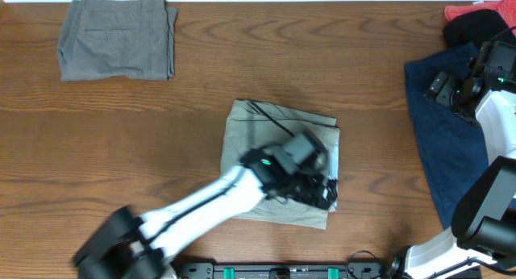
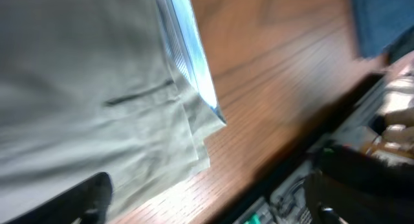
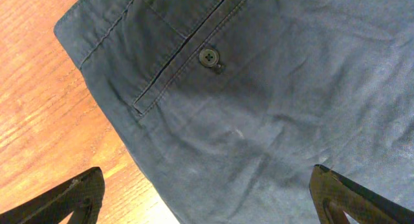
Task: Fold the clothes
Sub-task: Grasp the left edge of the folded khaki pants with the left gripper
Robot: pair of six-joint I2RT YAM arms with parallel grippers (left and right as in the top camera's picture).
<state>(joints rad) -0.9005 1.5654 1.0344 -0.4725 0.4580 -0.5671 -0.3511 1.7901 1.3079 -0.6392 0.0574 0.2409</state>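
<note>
Brown wood-grain tabletop carries five garments under two arms in the overhead view. Folded grey shorts lie at the far left corner. The folded khaki shorts sit at the middle, a nearly square, creased packet skewed slightly to the tabletop's edges. A navy garment lies flat at the right, its long axis running far to near. A black garment and a red garment are bunched at the far right corner. The left arm reaches over the near right part of the khaki shorts, and the right arm is over the navy garment. The left wrist view is blurred: khaki cloth fills the left, its stacked layers ending in a stepped corner on the wood, and the left fingers stand wide apart with nothing clamped. In the right wrist view the navy cloth shows a stitched welt pocket and one dark button. The right fingers are spread wide above it, gripping nothing.
</note>
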